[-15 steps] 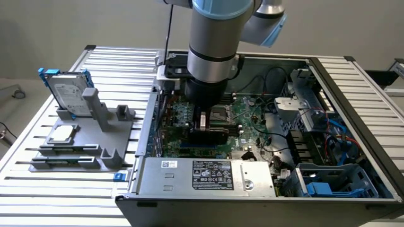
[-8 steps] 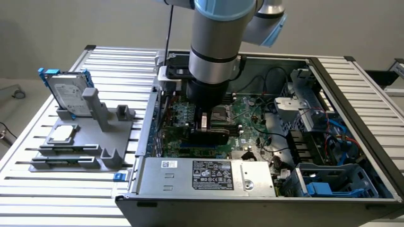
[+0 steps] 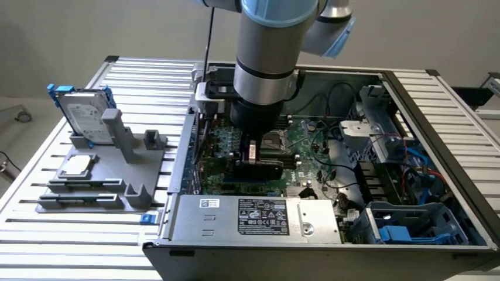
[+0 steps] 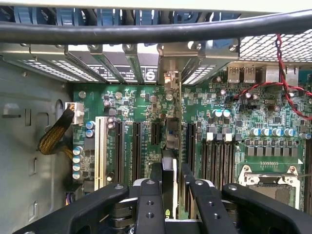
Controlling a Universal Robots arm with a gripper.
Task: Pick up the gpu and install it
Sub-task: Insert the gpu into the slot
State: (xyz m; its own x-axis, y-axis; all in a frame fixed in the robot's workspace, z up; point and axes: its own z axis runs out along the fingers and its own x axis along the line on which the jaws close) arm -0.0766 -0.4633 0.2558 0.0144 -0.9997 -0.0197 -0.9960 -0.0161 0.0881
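— Where's the gpu [image 4: 171,139]?
— Standing on edge over the motherboard [image 4: 229,112], inside the open computer case [image 3: 312,263], among the black expansion slots [image 4: 137,146]. Its silver bracket reaches the case's rear wall.
— And the gripper [image 4: 171,170]?
— Pinching the card, one finger on each face. Whether it's fully seated, I can't tell.

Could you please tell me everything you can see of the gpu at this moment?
The gpu is a thin card, edge-on in the wrist view, standing upright over the green motherboard among the expansion slots. Its silver end bracket reaches the case's rear slot openings. From the exterior view its black shroud shows below the arm. The gripper clamps it from both sides. Whether it is seated cannot be told.
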